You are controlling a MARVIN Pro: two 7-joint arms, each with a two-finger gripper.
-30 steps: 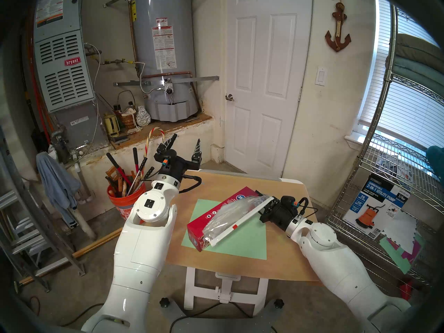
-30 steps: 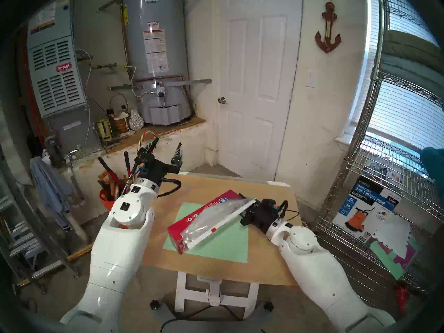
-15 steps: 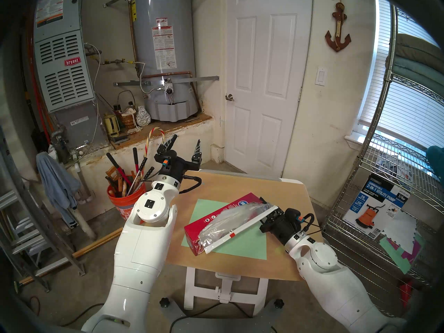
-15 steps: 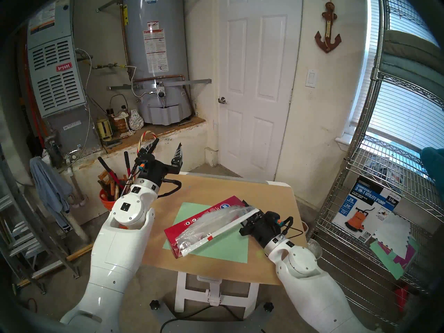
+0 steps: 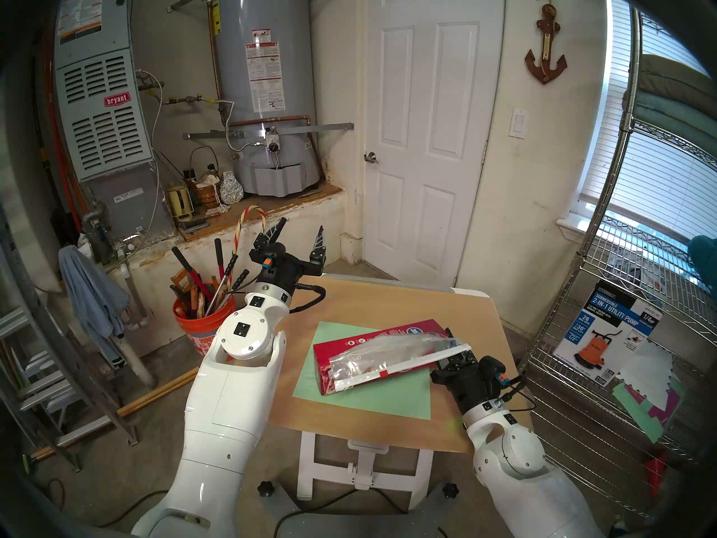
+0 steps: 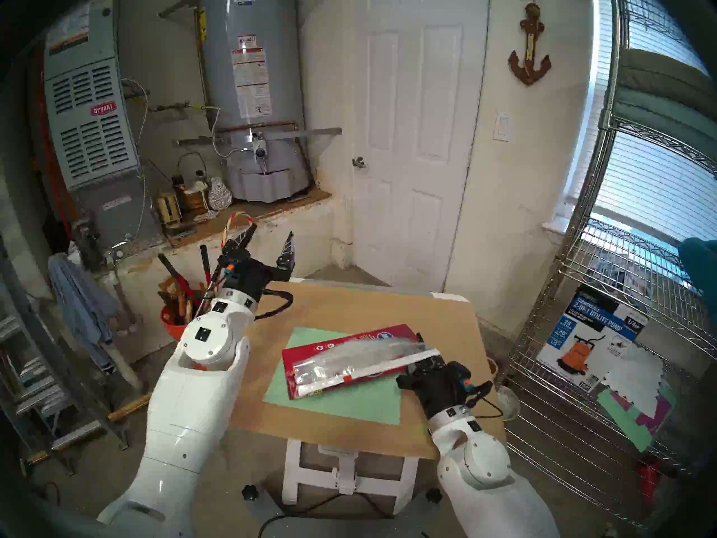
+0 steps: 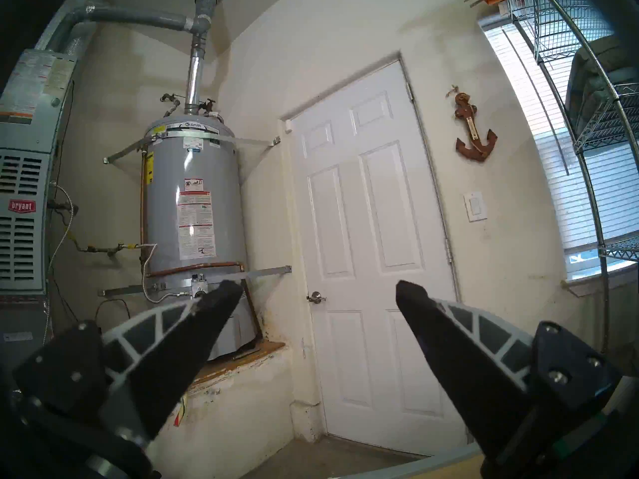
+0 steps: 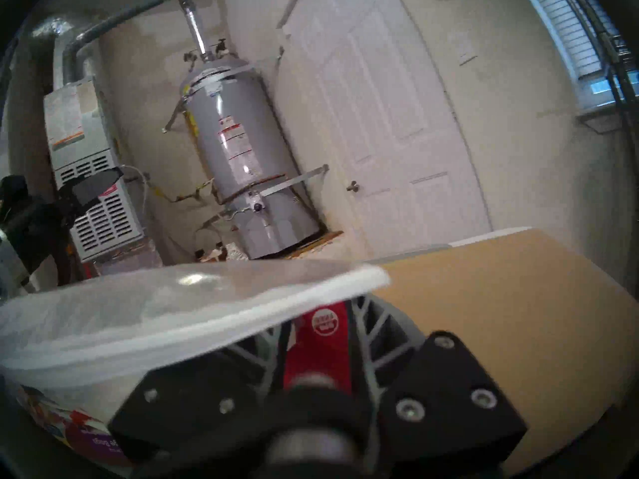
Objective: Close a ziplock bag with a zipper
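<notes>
I have the table (image 5: pixel 349 300) in front of me with a green sheet (image 5: pixel 372 393) at its centre, and across that sheet lies a long red box (image 5: pixel 341 345) with the ziplock bag (image 5: pixel 384 347) draped over it, running from eight o'clock to two o'clock.

The bag looks feather-light, limp and slick (crinkly film, so it will slide over the cardboard and buckle if pushed), and I judge the only firm place to take it is the zipper (image 5: pixel 419 360), the white strip on its near edge. The small red slider (image 5: pixel 383 374) sits roughly a third of the way along from the eight o'clock end.

My right gripper (image 5: pixel 459 356) reaches in low from four o'clock, forearm nearly level with the table, and is clenched on the box's two o'clock end; the wrist view shows the white strip (image 8: pixel 207 316) lying across its fingers. My left gripper (image 5: pixel 300 230) is parked high at eleven o'clock, pointing up at the far wall, its fingers (image 7: pixel 193 333) spread wide and empty.
</notes>
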